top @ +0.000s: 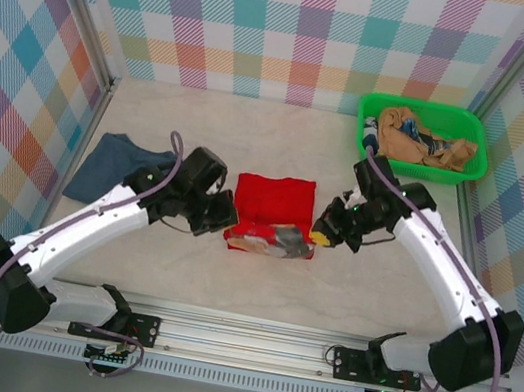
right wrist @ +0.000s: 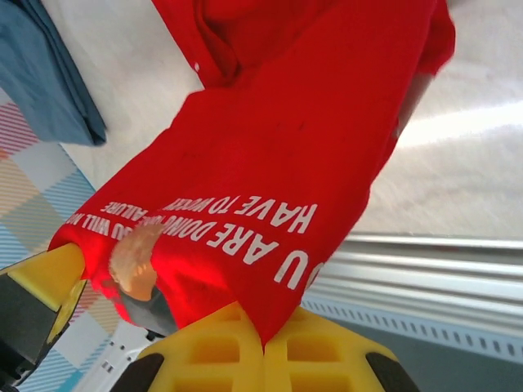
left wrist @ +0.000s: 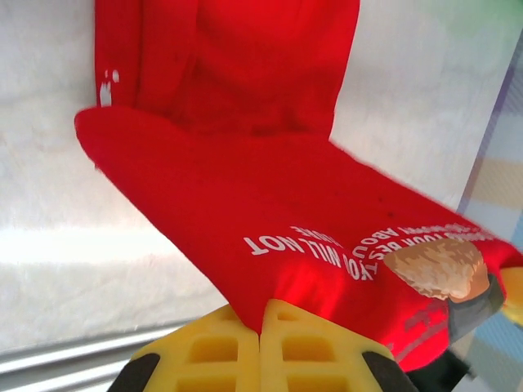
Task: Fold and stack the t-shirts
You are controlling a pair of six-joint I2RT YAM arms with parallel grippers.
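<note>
Red cloth sits at the middle of the scene: we count two t-shirts on the table [top: 203, 125], and the red t-shirt [top: 277, 199] is the one we place everything else by. It lies partly folded, a flat red block with its near edge raised off the table and turned so the printed side shows. On that raised edge we read white lettering [right wrist: 245, 220] and see one tan picture [left wrist: 437, 269].

The slate-blue t-shirt [top: 110, 164] is the second shirt. It lies flat to the left of the red t-shirt, apart from it and not touching. The right wrist view catches a corner of it [right wrist: 45, 73] beyond the red cloth.

We count two grippers, one at each near corner of the red t-shirt. The left gripper [top: 226, 218] is at the shirt's near left corner. Its two yellow fingers [left wrist: 212, 351] are pressed together with a fold of red cloth pinched between them. The right gripper [top: 321, 235] is at the near right corner, and its fingers [right wrist: 319, 351] are clamped on the red cloth in the same way. The raised edge hangs stretched between the two.

One green basket [top: 364, 123] stands beyond the red t-shirt and to its right, well apart. It holds crumpled cloth [top: 424, 138], mostly tan, and we cannot count the pieces.
</note>
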